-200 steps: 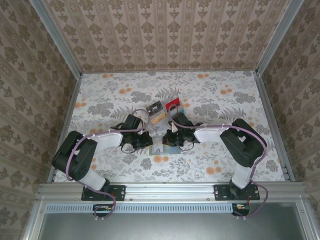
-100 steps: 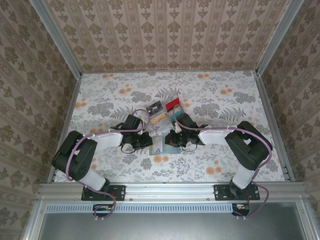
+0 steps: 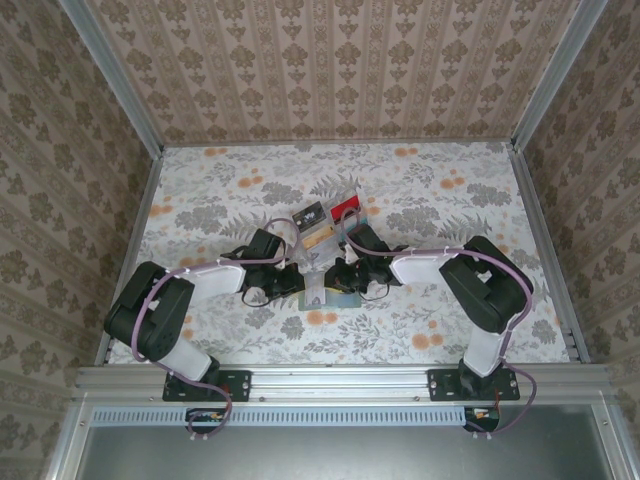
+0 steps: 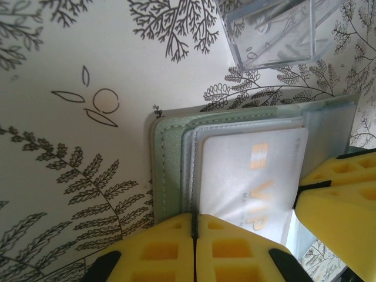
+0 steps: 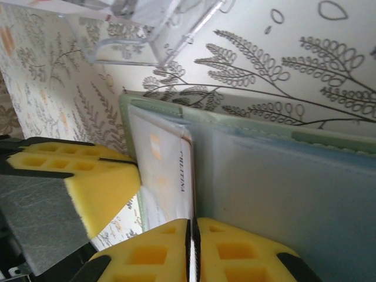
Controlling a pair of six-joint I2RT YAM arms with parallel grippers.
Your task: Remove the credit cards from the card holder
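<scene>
The pale grey-green card holder (image 3: 322, 293) lies open on the patterned table between both grippers. A pale card with gold marks (image 4: 252, 176) sits in its frosted pocket. My left gripper (image 4: 194, 232) is shut on the near edge of the card holder (image 4: 170, 158), at the pocket's rim. My right gripper (image 5: 192, 235) is closed to a thin slit on the brown edge of that card (image 5: 161, 170), beside the holder's bluish panel (image 5: 305, 194). From above, the left gripper (image 3: 300, 285) and right gripper (image 3: 346, 283) face each other across the holder.
A clear plastic stand (image 4: 270, 35) is just beyond the holder, with a black card (image 3: 311, 213) and a red card (image 3: 345, 205) by it and a tan card (image 3: 320, 238) lying in front. The right gripper's yellow pads (image 4: 341, 200) crowd the holder's right side.
The right arm was drawn back to the right half a second ago and has returned to its earlier pose. The left arm and the holder have stayed put.
</scene>
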